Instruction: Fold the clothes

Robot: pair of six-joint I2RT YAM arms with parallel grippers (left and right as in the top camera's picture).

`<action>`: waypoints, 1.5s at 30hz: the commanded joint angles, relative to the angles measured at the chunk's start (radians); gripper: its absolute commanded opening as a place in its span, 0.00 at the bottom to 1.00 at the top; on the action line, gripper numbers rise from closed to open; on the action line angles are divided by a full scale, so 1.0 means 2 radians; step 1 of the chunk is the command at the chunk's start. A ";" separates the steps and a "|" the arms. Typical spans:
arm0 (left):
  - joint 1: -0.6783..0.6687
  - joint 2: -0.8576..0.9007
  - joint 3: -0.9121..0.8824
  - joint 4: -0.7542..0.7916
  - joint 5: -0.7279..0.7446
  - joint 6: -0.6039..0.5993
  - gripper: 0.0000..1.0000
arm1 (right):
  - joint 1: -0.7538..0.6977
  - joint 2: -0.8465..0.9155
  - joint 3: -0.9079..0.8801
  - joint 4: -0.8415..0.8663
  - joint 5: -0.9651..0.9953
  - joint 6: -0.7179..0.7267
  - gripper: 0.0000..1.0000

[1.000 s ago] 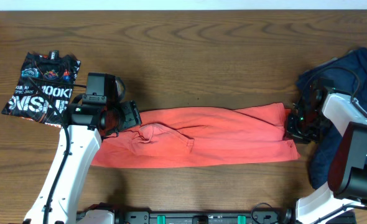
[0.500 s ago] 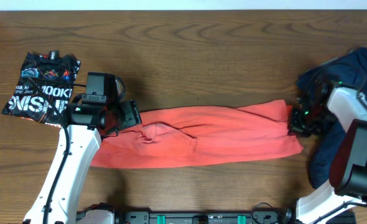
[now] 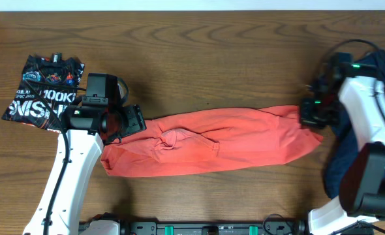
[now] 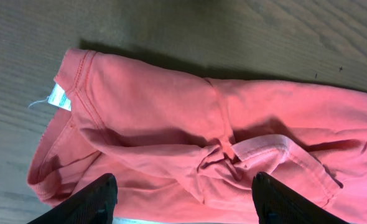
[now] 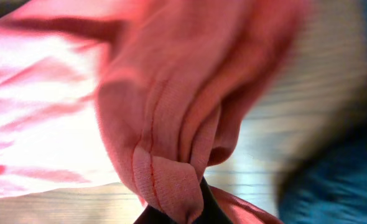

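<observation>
The coral-red T-shirt (image 3: 212,140) lies as a long crumpled band across the middle of the table, plain side showing; no lettering shows. My left gripper (image 3: 134,122) hovers over its left end. In the left wrist view the left gripper (image 4: 183,183) is open wide, its fingers (image 4: 102,199) apart above the wrinkled cloth (image 4: 171,124), near a white label (image 4: 59,96). My right gripper (image 3: 308,112) is shut on the shirt's right end and holds it raised. In the right wrist view the right gripper (image 5: 190,208) pinches a bunched fold (image 5: 165,168).
A folded black printed garment (image 3: 46,91) lies at the back left. A navy blue garment (image 3: 369,75) is heaped at the right edge behind the right arm; it also shows in the right wrist view (image 5: 339,180). Bare wooden table (image 3: 212,52) lies behind the shirt.
My right gripper has moved toward the back of the table with the shirt's right end. The shirt has swung with it and its left end slid right. The left gripper has barely moved.
</observation>
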 commanded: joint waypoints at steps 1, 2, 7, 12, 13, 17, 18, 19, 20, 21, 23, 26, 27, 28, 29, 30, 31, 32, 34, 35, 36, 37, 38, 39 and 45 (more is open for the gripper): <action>0.002 -0.004 0.009 -0.007 -0.002 0.005 0.72 | 0.064 -0.007 0.007 0.004 -0.005 0.055 0.01; 0.002 -0.004 0.009 -0.009 -0.002 0.005 0.71 | 0.082 -0.007 0.007 0.006 -0.005 0.067 0.01; 0.002 -0.004 0.006 -0.017 -0.002 0.005 0.71 | 0.170 -0.006 0.007 0.013 -0.005 0.128 0.01; 0.002 -0.004 0.000 -0.022 -0.002 0.005 0.71 | 0.233 -0.004 0.007 0.036 -0.004 0.156 0.01; 0.002 -0.004 0.000 -0.023 -0.002 0.005 0.71 | 0.245 -0.003 0.006 0.043 -0.004 0.164 0.01; 0.002 -0.004 0.000 -0.026 -0.002 0.005 0.72 | 0.275 -0.002 0.006 0.067 -0.004 0.178 0.01; 0.002 -0.004 0.000 -0.027 -0.002 0.005 0.72 | 0.282 -0.002 0.006 0.074 -0.005 0.179 0.01; 0.002 -0.004 0.000 -0.028 -0.002 0.005 0.71 | 0.286 -0.002 0.006 0.077 -0.005 0.183 0.01; 0.002 -0.004 0.000 -0.028 -0.002 0.005 0.72 | 0.292 -0.002 0.006 0.080 -0.005 0.187 0.01; 0.002 -0.004 0.000 -0.028 -0.002 0.005 0.72 | 0.296 -0.002 0.006 0.082 -0.004 0.190 0.01; 0.002 -0.004 0.000 -0.028 -0.002 0.005 0.71 | 0.303 -0.002 0.006 0.085 -0.004 0.191 0.01; 0.002 -0.004 0.000 -0.028 -0.002 0.005 0.71 | 0.309 -0.002 0.006 0.089 -0.004 0.191 0.01; 0.002 -0.004 0.000 -0.028 -0.002 0.005 0.71 | 0.310 -0.002 0.006 0.091 -0.004 0.191 0.01; 0.002 -0.004 0.000 -0.028 -0.002 0.005 0.71 | 0.311 -0.002 0.006 0.092 -0.004 0.191 0.01; 0.002 -0.004 0.000 -0.028 -0.002 0.005 0.72 | 0.312 -0.002 0.006 0.093 -0.005 0.191 0.01; 0.002 -0.004 0.000 -0.028 -0.002 0.005 0.71 | 0.313 -0.002 0.006 0.093 -0.005 0.191 0.01; 0.002 -0.004 0.000 -0.028 -0.002 0.005 0.71 | 0.314 -0.002 0.006 0.093 -0.005 0.191 0.01; 0.002 -0.004 0.000 -0.028 -0.002 0.005 0.72 | 0.316 -0.002 0.006 0.093 -0.005 0.191 0.01; 0.002 -0.004 0.000 -0.030 -0.002 0.005 0.71 | 0.319 -0.002 0.006 0.094 -0.005 0.191 0.01; 0.002 -0.003 0.000 -0.030 -0.002 0.005 0.71 | 0.321 -0.002 0.006 0.095 -0.005 0.191 0.01; 0.002 -0.003 0.000 -0.030 -0.002 0.005 0.72 | 0.323 -0.002 0.006 0.096 -0.005 0.191 0.01; 0.002 -0.003 0.000 -0.030 -0.002 0.005 0.71 | 0.325 -0.002 0.006 0.097 -0.005 0.191 0.01; 0.002 -0.003 0.000 -0.030 -0.002 0.005 0.71 | 0.327 -0.002 0.006 0.097 -0.005 0.191 0.01; 0.002 -0.003 0.000 -0.030 -0.002 0.005 0.71 | 0.329 -0.002 0.006 0.097 -0.005 0.191 0.01; 0.002 -0.003 0.000 -0.031 -0.002 0.005 0.72 | 0.338 -0.001 0.006 0.098 -0.005 0.190 0.14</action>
